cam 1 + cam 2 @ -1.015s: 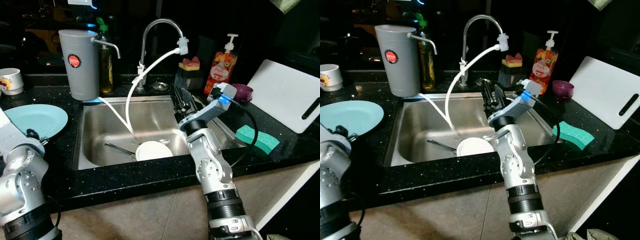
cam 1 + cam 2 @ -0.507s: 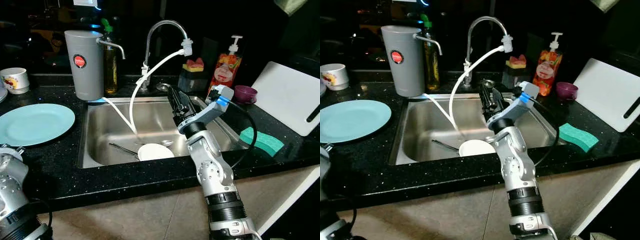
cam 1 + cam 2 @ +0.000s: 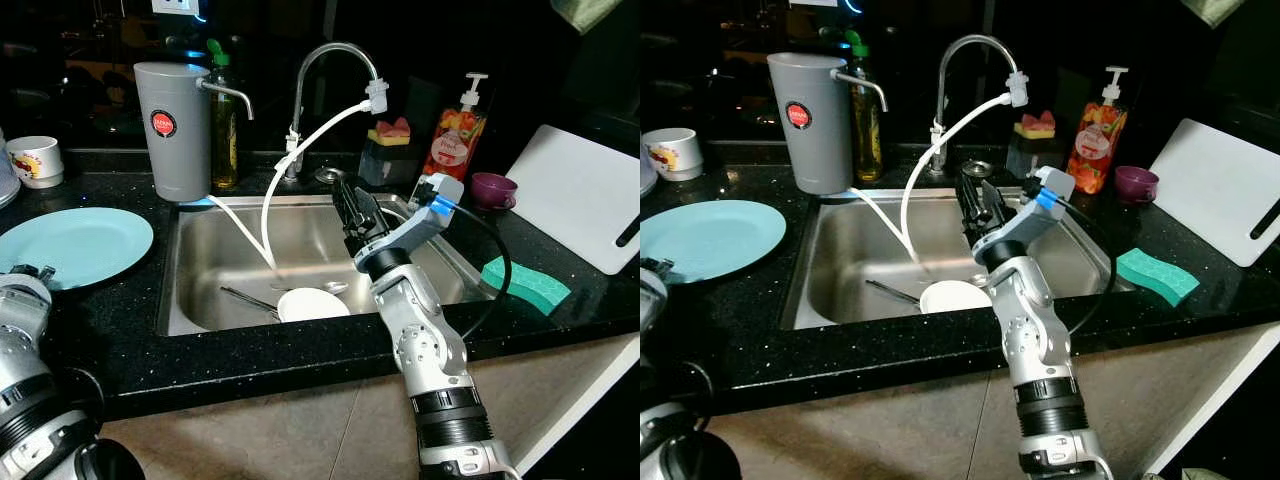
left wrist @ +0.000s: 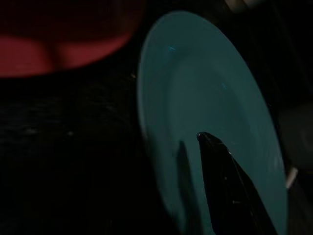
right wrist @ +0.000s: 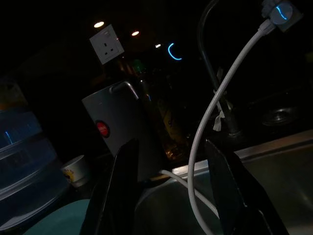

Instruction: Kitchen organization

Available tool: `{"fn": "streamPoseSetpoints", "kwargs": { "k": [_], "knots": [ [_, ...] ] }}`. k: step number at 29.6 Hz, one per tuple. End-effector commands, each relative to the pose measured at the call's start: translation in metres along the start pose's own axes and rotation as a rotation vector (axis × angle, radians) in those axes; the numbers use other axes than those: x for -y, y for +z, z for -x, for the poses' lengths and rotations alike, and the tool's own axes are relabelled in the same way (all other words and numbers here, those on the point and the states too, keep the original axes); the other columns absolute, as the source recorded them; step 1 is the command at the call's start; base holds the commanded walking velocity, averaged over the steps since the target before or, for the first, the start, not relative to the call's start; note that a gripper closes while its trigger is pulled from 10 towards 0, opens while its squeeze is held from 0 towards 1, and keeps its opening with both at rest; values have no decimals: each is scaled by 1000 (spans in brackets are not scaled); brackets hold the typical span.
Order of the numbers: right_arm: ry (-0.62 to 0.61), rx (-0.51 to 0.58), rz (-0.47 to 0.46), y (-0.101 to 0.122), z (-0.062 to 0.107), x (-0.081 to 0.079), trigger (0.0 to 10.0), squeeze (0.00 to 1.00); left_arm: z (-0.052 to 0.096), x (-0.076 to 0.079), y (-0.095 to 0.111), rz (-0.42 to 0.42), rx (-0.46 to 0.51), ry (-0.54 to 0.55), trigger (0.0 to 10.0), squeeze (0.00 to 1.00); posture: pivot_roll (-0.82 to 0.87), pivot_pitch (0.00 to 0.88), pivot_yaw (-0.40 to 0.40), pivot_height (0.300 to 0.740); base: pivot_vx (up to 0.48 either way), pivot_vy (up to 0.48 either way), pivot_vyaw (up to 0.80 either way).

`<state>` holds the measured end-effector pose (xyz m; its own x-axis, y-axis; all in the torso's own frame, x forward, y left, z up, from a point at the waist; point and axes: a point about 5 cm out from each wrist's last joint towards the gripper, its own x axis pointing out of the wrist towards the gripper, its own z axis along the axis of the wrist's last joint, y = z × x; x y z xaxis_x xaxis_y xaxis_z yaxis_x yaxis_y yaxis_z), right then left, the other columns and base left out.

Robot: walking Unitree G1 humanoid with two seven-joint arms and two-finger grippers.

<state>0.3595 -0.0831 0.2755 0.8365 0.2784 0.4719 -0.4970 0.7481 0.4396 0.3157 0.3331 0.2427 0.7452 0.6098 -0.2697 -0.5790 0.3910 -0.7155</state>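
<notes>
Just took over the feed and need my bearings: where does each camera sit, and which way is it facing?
Left and right eye views: on the head, looking down at the sink; both show the right gripper raised over it.
Left wrist view: on the left arm, looking along a black finger at the teal plate.
Right wrist view: on the right arm, facing the grey water filter and white hose.
Shared: the plate, filter and hose also appear in the eye views.

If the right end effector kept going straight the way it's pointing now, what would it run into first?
Probably the white hose, which hangs between the open fingers of the right end effector in the wrist view. Behind it stands the grey water filter jug. Depth is unclear.
</notes>
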Motion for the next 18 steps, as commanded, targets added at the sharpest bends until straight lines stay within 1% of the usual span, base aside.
{"fn": "streamPoseSetpoints", "kwargs": {
  "k": [1,2,4,6,7,8,12,18],
  "knots": [
    [3,10,8,4,2,1,10000,0,-8,-13,-21,4,-106,47,10000,0,184,79,-116,740,0,0,0],
    [4,9,8,4,2,0,10000,0,-13,-12,-25,6,-137,30,8196,0,184,77,-119,740,0,0,0],
    [4,9,8,4,2,0,10000,0,-14,-11,-26,13,-144,22,8196,0,184,77,-119,740,0,0,0],
    [7,9,8,4,2,0,10000,0,-16,-7,-27,14,-156,-15,1804,0,182,74,-118,740,0,0,0],
    [8,9,8,4,1,-1,10000,0,-16,-6,-27,14,-159,-27,1804,0,182,74,-118,740,0,0,0],
    [9,9,8,3,1,-1,10000,0,-17,-6,-27,8,-158,-34,0,0,186,71,-116,740,0,0,0],
    [10,10,8,3,1,-1,10000,0,-16,-7,-27,3,-156,-36,0,0,186,71,-116,740,0,0,0],
    [8,14,1,3,1,-1,10000,0,-11,-11,-29,13,-141,-47,0,0,213,72,-111,740,0,0,0]
  ]
}}
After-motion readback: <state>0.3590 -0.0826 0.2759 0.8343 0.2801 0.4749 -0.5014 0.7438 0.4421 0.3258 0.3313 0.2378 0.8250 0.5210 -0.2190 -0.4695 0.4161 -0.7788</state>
